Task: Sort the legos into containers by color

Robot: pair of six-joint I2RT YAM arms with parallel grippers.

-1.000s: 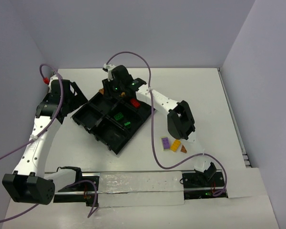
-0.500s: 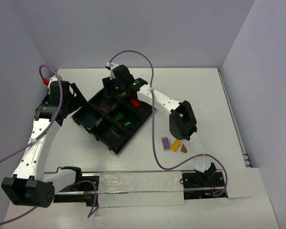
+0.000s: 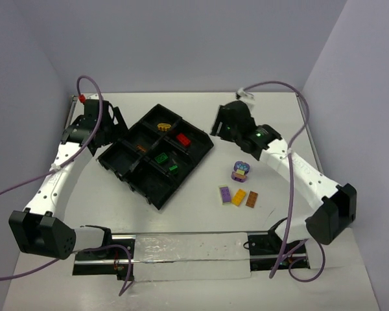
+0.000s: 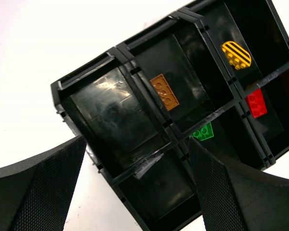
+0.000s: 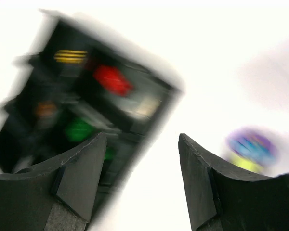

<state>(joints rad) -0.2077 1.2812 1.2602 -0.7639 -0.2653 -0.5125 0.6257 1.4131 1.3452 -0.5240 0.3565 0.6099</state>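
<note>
The white table (image 3: 194,201) looks much as it did. The black tray (image 3: 183,173) sits at its slant, left of the middle.

The right arm is the big change. A second ago it was stretched across the tray's far corner; now it has swung out to the right. Its claw (image 5: 140,144) is off the tray, over bare table between the tray and the loose pieces. The jaws have come partway apart with nothing between them (its own camera is smeared, so it is moving fast).

The left claw (image 4: 137,159) has not changed: spread wide and empty, hanging at the tray's left corner.

What the right arm left behind is an orange brick in the compartment beside the far one. That looks like one more piece sorted. It joins the red brick (image 3: 183,138), the green brick (image 3: 161,157) and the yellow striped piece, each in its own section.

Four pieces are still out on the table, right of the tray:
- a rounded purple piece (image 3: 241,171)
- a purple brick (image 3: 225,194)
- a yellow brick (image 3: 238,197)
- a brown brick (image 3: 251,199)

My guess is the right arm goes for the rounded one, the nearest.
</note>
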